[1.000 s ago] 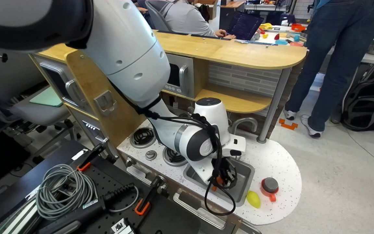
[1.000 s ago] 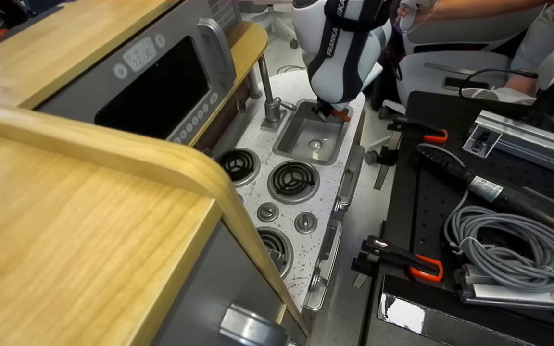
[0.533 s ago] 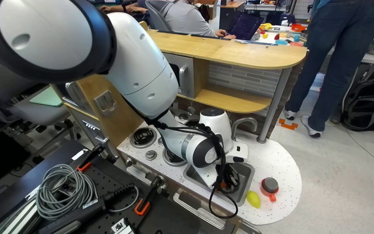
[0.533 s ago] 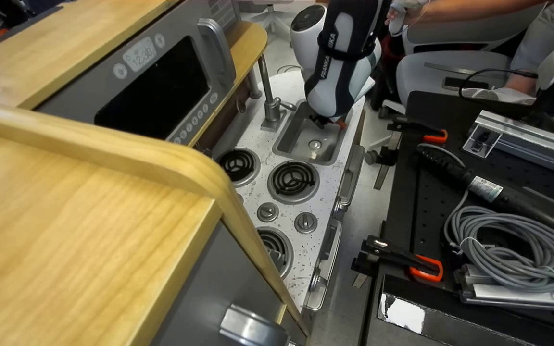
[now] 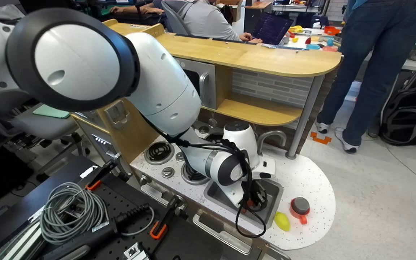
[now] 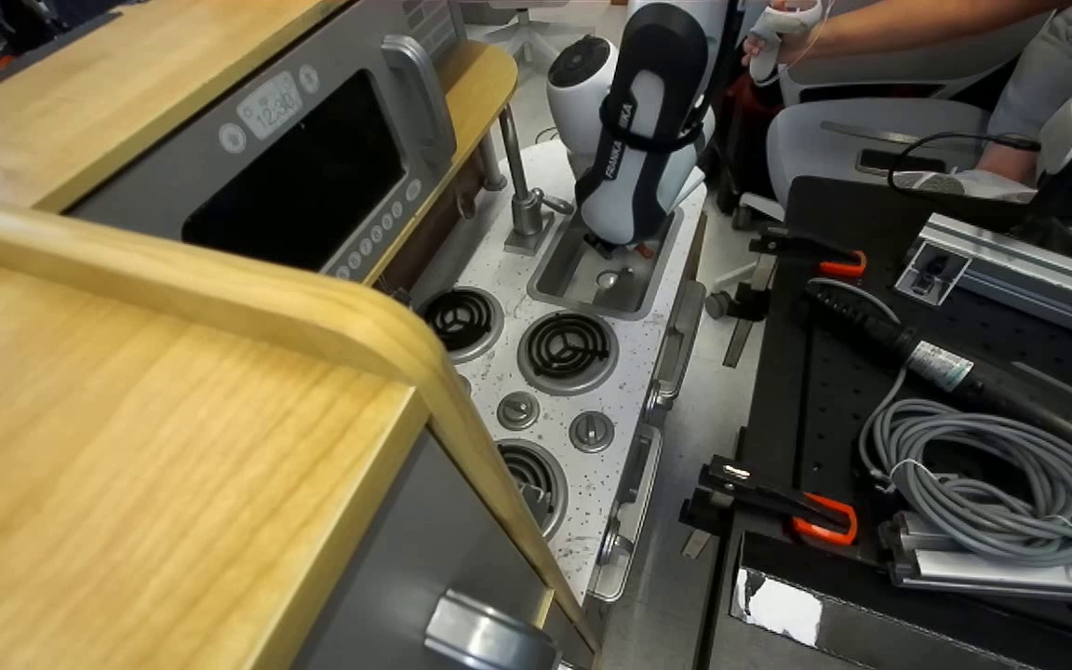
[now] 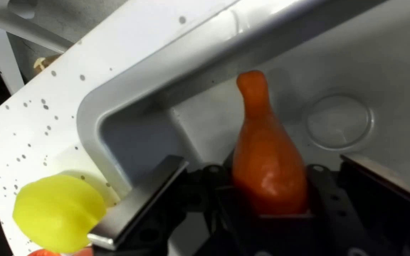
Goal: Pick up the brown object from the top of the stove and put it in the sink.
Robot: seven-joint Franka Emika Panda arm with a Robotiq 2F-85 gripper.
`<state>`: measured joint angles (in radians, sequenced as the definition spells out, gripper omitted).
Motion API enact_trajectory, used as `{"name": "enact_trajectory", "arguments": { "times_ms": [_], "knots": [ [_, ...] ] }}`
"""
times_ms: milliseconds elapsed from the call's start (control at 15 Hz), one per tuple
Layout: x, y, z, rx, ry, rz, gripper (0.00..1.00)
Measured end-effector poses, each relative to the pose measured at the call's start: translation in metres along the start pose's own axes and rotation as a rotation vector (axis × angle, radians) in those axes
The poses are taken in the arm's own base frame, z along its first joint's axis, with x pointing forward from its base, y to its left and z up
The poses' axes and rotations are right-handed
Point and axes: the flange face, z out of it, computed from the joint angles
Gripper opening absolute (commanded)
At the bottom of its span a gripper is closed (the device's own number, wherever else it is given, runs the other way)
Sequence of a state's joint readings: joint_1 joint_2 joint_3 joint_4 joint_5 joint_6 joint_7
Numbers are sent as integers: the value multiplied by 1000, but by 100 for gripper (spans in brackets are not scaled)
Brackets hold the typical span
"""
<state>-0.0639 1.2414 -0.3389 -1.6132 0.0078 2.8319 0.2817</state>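
Note:
The brown object (image 7: pixel 267 156) is an orange-brown drumstick-like shape, narrow at one end, over the sink floor. It stands between the closed fingers of my gripper (image 7: pixel 264 161), its wide end close to the palm; both pads press on it. Contact with the floor cannot be told. In both exterior views the gripper (image 5: pixel 258 195) (image 6: pixel 620 246) is low inside the sink, with a bit of the brown object (image 5: pixel 247 206) (image 6: pixel 645 249) showing. The grey metal sink (image 6: pixel 573 276) also fills the wrist view (image 7: pixel 91 110). The stove burners (image 6: pixel 569 352) (image 5: pixel 159 152) beside it hold nothing visible.
A curved silver faucet (image 5: pixel 273 134) (image 6: pixel 527 209) rises at the sink's back edge. A yellow lemon (image 5: pixel 282 221) (image 7: pixel 59 211) and a red cup (image 5: pixel 303 219) with a grey item stand beside the sink. An upper wooden shelf (image 5: pixel 262 108) overhangs the worktop. A dark cart lies in front.
The gripper has moved slightly lower into the sink, a little toward the faucet side. The arm's upper links have swung lower and forward. Less of the brown object shows.

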Motion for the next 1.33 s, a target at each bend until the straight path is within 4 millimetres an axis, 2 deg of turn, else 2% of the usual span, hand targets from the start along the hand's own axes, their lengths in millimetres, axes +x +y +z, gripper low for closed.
{"name": "enact_trajectory", "arguments": {
  "times_ms": [67,133,200,267,467,800,1067,1333],
  "knots": [
    [0,-1,3,-3,-5,-1,2],
    [0,-2,6,-5,-11,-2,34],
    [-1,-3,10,-8,-17,-4,36],
    [-2,-4,13,-11,-23,-5,42],
    [-6,-4,22,-17,-37,-6,65],
    [-2,0,10,-12,-27,-23,99],
    [1,9,-30,18,-20,-48,100],
    [-15,13,-87,78,-33,-82,100]
  ]
}}
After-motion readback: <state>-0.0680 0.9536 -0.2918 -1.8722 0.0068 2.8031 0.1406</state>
